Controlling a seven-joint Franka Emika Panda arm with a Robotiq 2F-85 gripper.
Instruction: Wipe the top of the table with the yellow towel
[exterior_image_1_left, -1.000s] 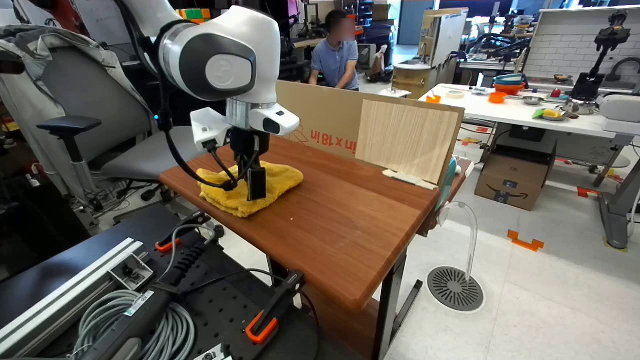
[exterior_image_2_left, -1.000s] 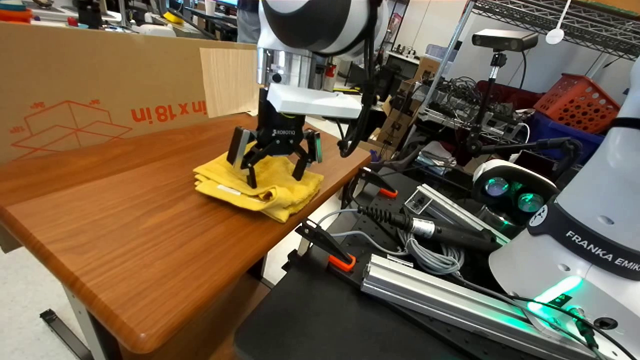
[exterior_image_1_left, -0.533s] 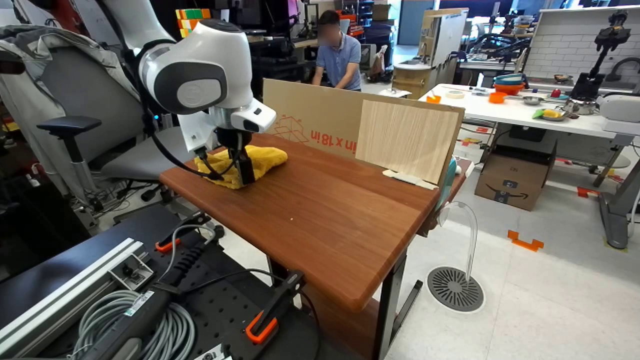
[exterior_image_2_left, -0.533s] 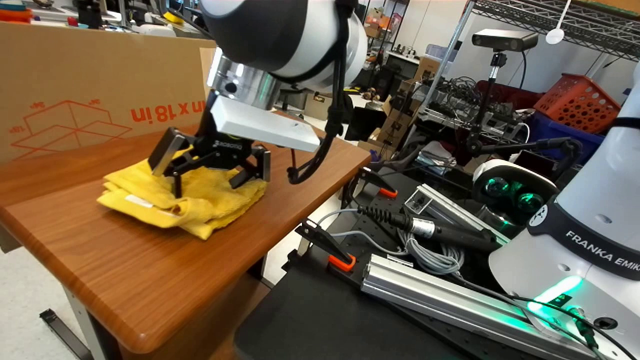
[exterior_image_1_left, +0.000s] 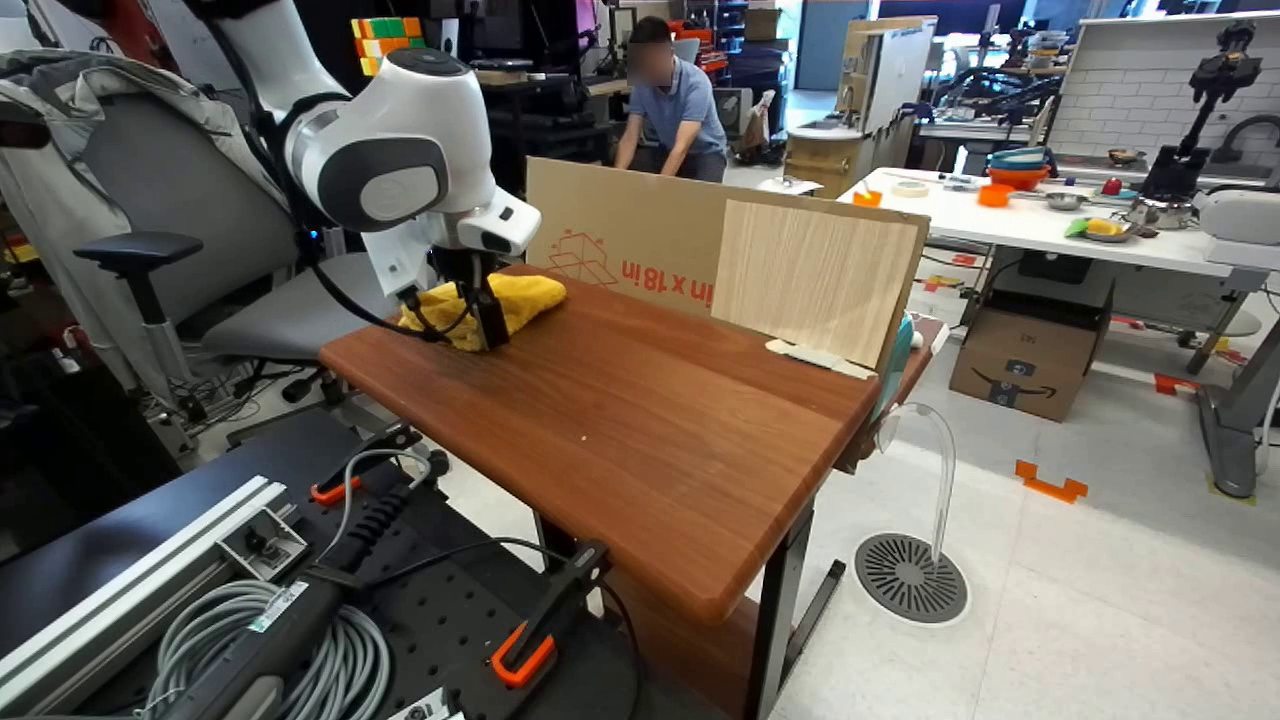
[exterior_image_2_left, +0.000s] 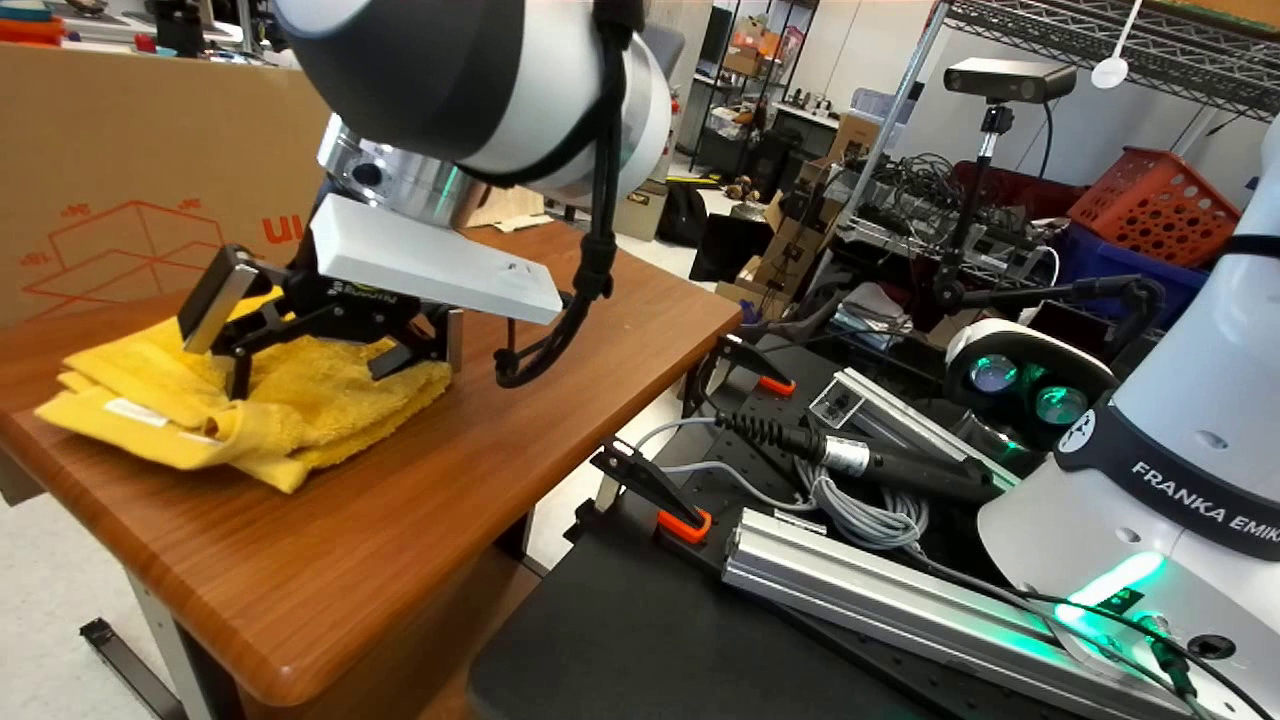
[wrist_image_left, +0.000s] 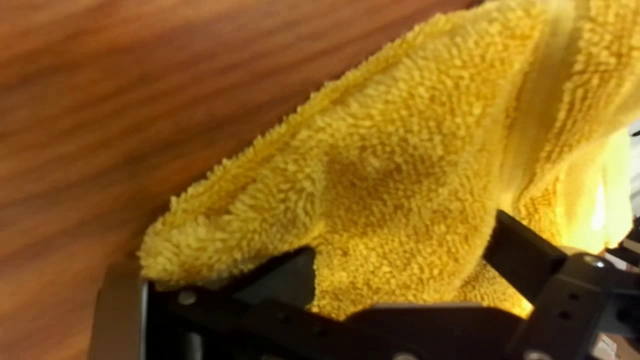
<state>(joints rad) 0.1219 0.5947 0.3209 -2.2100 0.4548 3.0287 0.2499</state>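
Sliding the yellow towel (exterior_image_2_left: 312, 398) farther along the worktop (exterior_image_1_left: 640, 420), away from the light wood panel (exterior_image_1_left: 815, 280), now nearing the opposite end edge and the corner by the cardboard (exterior_image_1_left: 640, 212); likely wiping mid-stroke, so advancing the task without finishing it. Keeping the fingers (exterior_image_2_left: 215, 302) spread apart, apparently pressing rather than pinching, having the towel beneath and between.

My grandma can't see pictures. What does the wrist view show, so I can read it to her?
A fluffy yellow towel lies on a brown wooden table, filling the middle and right. Along the bottom is the black tool, its jaws spread apart at the towel.
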